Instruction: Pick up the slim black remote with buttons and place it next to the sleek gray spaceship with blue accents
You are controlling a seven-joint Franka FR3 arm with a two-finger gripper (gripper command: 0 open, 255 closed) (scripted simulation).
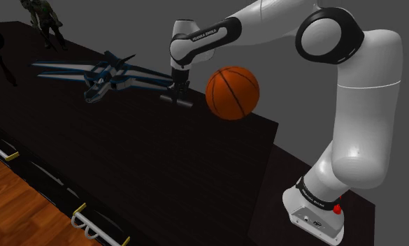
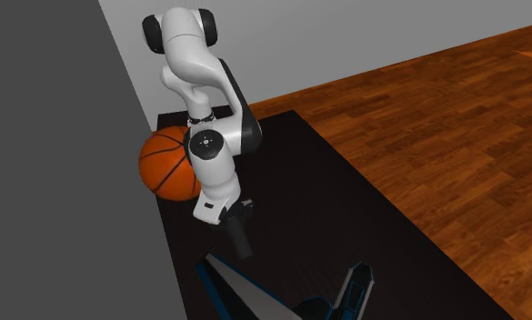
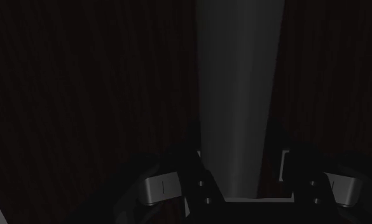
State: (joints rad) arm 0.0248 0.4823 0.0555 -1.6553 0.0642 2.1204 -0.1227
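The slim remote (image 1: 177, 103) looks dark grey and lies level at the tabletop; I cannot tell whether it touches the surface. My black gripper (image 1: 176, 96) points straight down onto it. In the wrist view the remote (image 3: 238, 83) runs as a long grey bar away from the gripper (image 3: 240, 167), and a finger stands at each long side, with a gap at the right one, so the gripper is still open around it. The grey spaceship with blue accents (image 1: 103, 77) rests on the dark table a short way toward the shoulder view's left. In the second exterior view the remote (image 2: 243, 242) pokes out below the gripper (image 2: 235, 220), pointing at the spaceship (image 2: 245, 295).
An orange basketball (image 1: 232, 92) sits close beside the gripper, on the shoulder view's right. A dark figurine (image 1: 45, 19) stands at the table's back left. The dark table (image 1: 161, 168) has drawer handles (image 1: 80, 215) on its front face, with wooden floor (image 2: 436, 136) beyond.
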